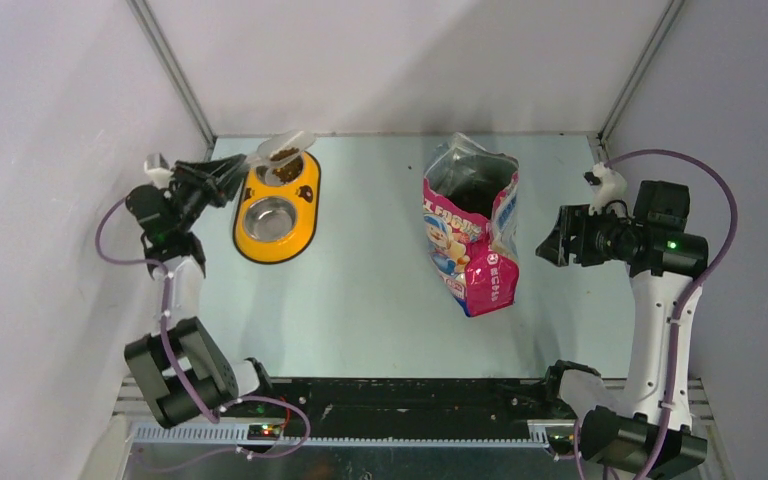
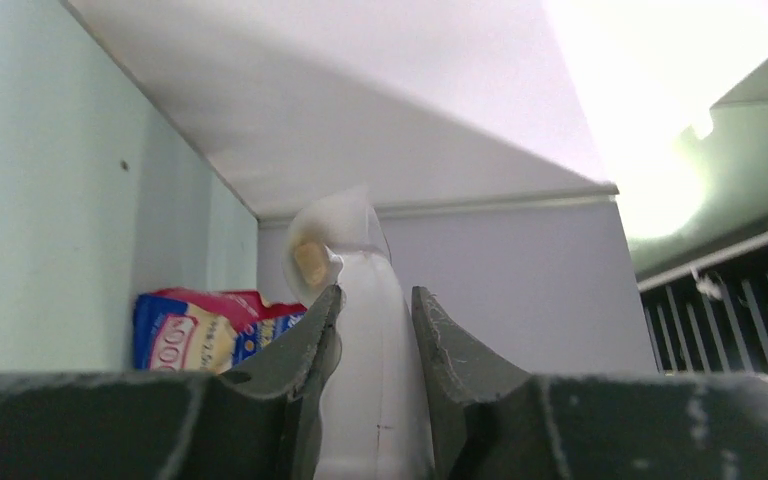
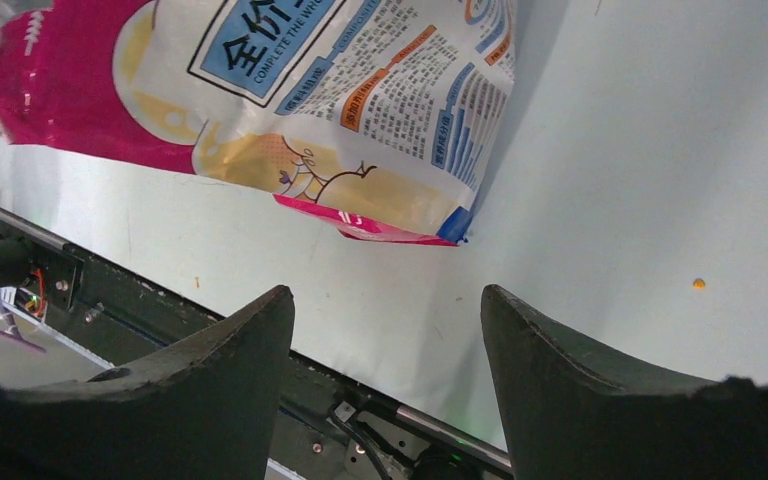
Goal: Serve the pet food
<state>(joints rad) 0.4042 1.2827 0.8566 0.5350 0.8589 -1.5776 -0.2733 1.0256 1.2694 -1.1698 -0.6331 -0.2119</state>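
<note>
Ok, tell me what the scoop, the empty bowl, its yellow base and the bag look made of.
Scoop: clear plastic, probably; translucent, pet food shows through. Empty bowl: likely polished steel; mirror-like grey shine. Yellow base: seemingly glossy plastic, black-edged. Bag: glossy printed film, creased; silvery lining at its open mouth.

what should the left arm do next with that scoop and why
Probably roll the wrist to tip the scoop more steeply. The left claw is shut on its handle, the scoop hangs over the far end of the yellow feeder, and brown pet food shows at its mouth, so pouring looks unfinished.
</note>
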